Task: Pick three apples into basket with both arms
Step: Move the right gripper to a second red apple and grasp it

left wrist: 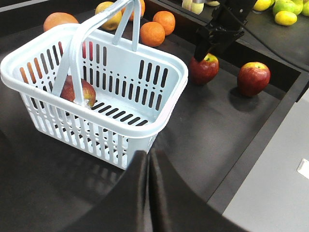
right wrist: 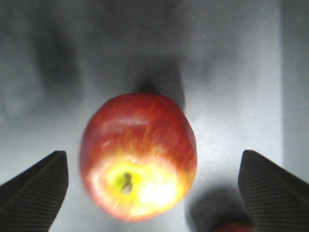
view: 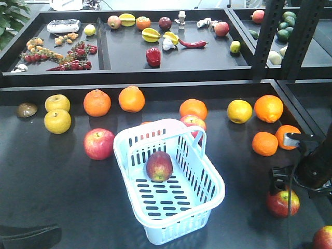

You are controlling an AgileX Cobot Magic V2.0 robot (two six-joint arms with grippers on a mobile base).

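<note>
1. Counting what is in the basket (view: 168,210): one apple (view: 159,166) lies on its slotted floor, so one of three looks done and two are left.
2. The wrist view from the left shows the same: that apple (left wrist: 77,91) sits inside near the far wall, behind the raised handle (left wrist: 79,53).
3. A second apple (view: 283,202) sits on the dark table (view: 62,197) to the right of the basket, directly under the right gripper (view: 290,179). I judge it the one now being picked.
4. A third apple (left wrist: 253,78) lies just beyond it, nearer the table edge, untouched; it shows at the lower right corner of the front view (view: 323,238).
5. Right gripper: spread wide. In its own view the two ribbed fingers (right wrist: 34,186) stand well apart at either side of the apple (right wrist: 139,157), with clear table between each finger and the fruit. It holds nothing and does not seem to touch the apple; the picture is blurred, so contact is hard to rule out fully.
6. From the left wrist view, the right gripper (left wrist: 205,48) hangs just above that apple (left wrist: 203,69), at its stem end.
7. Left gripper (left wrist: 148,159): only its dark fingers show at the bottom, pressed together with a thin seam between, empty. It sits well to the left of the basket, not touching it as far as I can tell.
8. Oranges (view: 97,102) and other fruit stay on the table, not part of the job.
</note>
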